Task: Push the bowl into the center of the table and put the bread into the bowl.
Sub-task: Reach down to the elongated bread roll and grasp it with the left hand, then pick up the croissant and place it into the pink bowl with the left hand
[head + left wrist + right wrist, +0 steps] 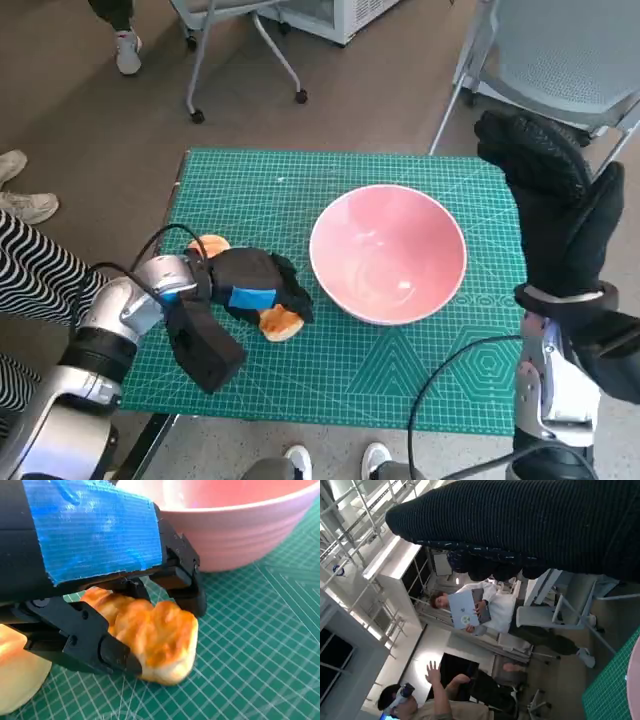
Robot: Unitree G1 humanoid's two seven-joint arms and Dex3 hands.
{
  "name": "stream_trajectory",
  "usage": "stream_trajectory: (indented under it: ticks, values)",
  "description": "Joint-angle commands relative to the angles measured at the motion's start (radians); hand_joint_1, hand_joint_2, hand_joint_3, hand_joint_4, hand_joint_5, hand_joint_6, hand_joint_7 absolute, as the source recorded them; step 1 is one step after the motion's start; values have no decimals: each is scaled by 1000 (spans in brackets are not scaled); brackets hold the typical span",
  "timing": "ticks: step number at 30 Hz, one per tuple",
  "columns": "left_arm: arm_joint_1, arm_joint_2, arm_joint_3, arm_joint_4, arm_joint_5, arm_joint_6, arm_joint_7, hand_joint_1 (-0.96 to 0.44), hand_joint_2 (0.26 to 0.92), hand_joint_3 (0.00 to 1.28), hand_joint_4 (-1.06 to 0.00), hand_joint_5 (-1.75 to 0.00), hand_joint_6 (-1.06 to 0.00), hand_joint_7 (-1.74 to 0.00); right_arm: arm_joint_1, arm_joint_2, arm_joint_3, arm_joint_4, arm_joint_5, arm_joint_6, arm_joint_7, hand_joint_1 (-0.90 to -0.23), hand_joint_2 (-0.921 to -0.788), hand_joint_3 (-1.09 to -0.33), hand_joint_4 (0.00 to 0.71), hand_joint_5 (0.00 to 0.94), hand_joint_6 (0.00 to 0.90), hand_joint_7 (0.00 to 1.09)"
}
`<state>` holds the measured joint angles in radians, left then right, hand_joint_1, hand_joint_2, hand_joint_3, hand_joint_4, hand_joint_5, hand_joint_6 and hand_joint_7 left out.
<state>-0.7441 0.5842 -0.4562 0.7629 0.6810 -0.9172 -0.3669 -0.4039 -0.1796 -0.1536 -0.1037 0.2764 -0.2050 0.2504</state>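
Head view has your left hand (255, 290) clamped around the bread (281, 322) down on the green mat (400, 370), just left of the pink bowl (388, 253) sitting about mid-table, while your right hand (556, 210) hangs raised at the right edge, fingers spread, holding nothing.

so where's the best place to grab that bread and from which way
Across its thick middle, from above. The bread lies flat on the mat, a soft lumpy piece, so fingers fit down either side. The left hand already closes over it that way, with the pink bowl close beside.
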Motion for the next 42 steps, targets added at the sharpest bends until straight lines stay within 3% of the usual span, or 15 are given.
stream_trajectory:
  ticks: [1,9,18,30,37,42]
  values:
    - [-21,22,-7,19,2,4,-1,2,920,121,-590,-1300,-615,-1143,24,2,-4,8,7,7,4,-699,-921,-654,222,0,114,529]
    - [-21,46,17,-19,-75,16,-74,2,920,114,-602,-1186,-615,-1248,22,5,-3,13,7,4,3,-695,-921,-653,222,0,114,529]
    - [-1,93,67,-165,-237,38,-206,2,920,70,-657,-1082,-661,-1242,22,5,-4,15,9,4,5,-695,-921,-652,221,0,114,528]
    - [-21,137,177,-576,-535,286,-411,2,920,42,-677,-1083,-701,-1180,19,-13,-15,3,13,3,13,-683,-921,-671,219,0,96,520]
    - [-109,81,228,-692,-626,404,-431,2,920,27,-697,-1059,-715,-1165,11,-17,-26,17,19,-8,18,-681,-921,-679,217,0,92,520]
    - [-184,-4,224,-705,-601,436,-387,2,918,45,-706,-1167,-675,-1092,11,-12,-28,22,20,-15,18,-681,-921,-682,218,0,92,522]
